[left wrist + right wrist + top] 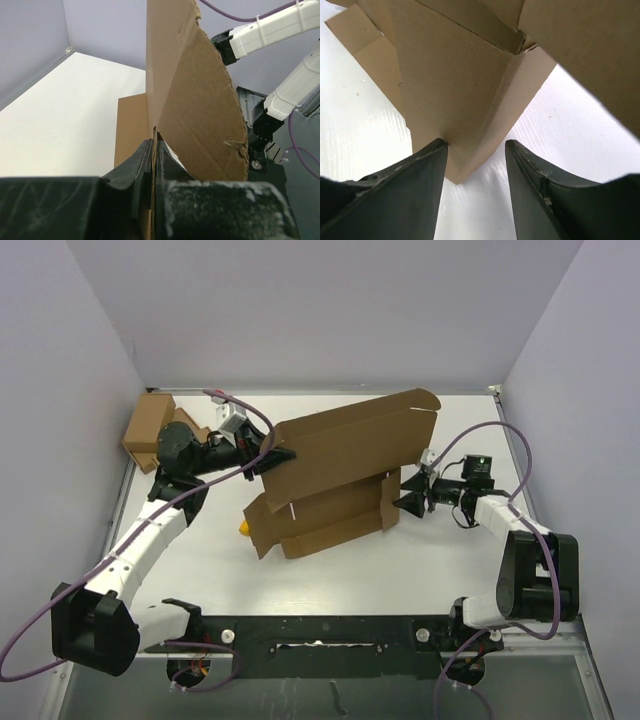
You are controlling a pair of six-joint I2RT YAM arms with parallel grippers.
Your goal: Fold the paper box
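Note:
The paper box (pixel 340 455) is a brown cardboard sheet lying mid-table, with its large lid panel tilted up toward the back. My left gripper (pixel 278 457) is shut on the left edge of that raised panel. In the left wrist view the sheet (pixel 195 100) stands upright, pinched between the left gripper's (pixel 154 150) black fingers. My right gripper (pixel 404 502) sits open at the box's right corner. The right wrist view shows that corner (pixel 455 90) reaching between the right gripper's (pixel 476 142) fingers, against the left finger (pixel 427 165) and apart from the right one.
A smaller brown cardboard box (pixel 150 425) sits at the far left by the wall, behind my left arm. A small yellow object (pixel 243 530) peeks out at the paper box's left front edge. Pale lavender walls close in the table on three sides.

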